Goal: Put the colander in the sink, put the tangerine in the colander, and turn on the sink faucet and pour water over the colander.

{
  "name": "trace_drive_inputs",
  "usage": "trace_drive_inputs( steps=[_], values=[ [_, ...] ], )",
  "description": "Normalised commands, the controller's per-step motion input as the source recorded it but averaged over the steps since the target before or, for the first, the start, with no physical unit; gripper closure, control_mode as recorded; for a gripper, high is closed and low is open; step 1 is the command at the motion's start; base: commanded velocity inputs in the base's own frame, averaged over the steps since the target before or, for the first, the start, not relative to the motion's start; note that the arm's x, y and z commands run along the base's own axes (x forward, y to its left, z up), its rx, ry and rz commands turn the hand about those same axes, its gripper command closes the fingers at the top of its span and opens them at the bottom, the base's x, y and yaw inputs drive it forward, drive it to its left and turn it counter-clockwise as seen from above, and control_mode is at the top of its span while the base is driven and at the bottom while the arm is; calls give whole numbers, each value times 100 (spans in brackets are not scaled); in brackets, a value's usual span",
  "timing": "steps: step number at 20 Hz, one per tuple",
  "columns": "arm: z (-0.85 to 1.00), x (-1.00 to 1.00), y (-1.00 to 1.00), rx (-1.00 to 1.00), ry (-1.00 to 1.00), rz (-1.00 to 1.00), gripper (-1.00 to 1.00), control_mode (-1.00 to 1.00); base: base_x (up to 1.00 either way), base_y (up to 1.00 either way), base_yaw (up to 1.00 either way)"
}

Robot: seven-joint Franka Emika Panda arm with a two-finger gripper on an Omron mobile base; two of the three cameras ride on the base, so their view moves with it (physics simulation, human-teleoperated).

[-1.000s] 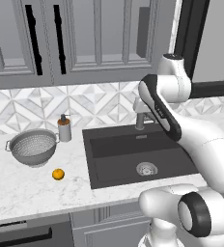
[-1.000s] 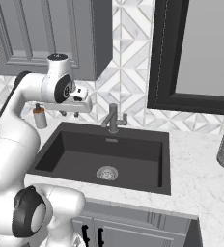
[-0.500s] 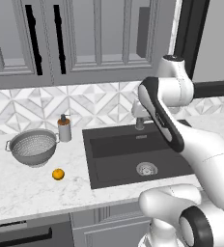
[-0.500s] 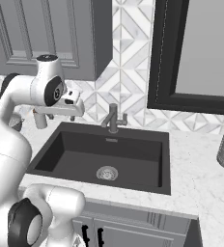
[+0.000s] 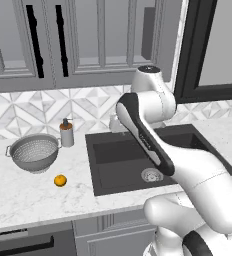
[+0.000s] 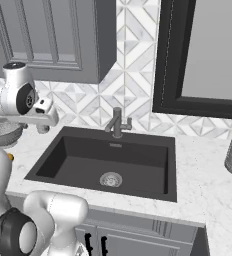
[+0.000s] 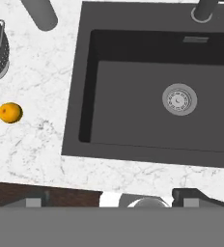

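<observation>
The gripper [image 6: 42, 120] stands high above the counter's [image 5: 23, 192] left part, just beside the sink [image 5: 153, 160]; its jaws cannot be made out, and it holds nothing. Since a second ago the arm has swung left, away from the faucet [image 6: 117, 121] toward the colander side. From above, the hand looks down on the sink's left rim.

The colander [image 5: 34, 152] sits upright on the counter, unmoved. The tangerine [image 5: 60, 180] lies near it, apart. The soap bottle [image 5: 66, 133] stands beside the colander.
</observation>
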Motion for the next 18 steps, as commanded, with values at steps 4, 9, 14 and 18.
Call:
trace_drive_inputs(
  steps=[4, 9, 14, 18],
  values=[
    [-23, 23, 100, -3, 6, -6, -100, -100, 0, 0, 0],
    [-25, 29, 96, 0, 0, -11, -100, -100, 0, 0, 0],
    [-26, 16, 61, 0, -1, -15, -100, -100, 0, 0, 0],
    [-27, 7, 29, 11, -3, -21, -100, -100, 0, 0, 0]
  ],
)
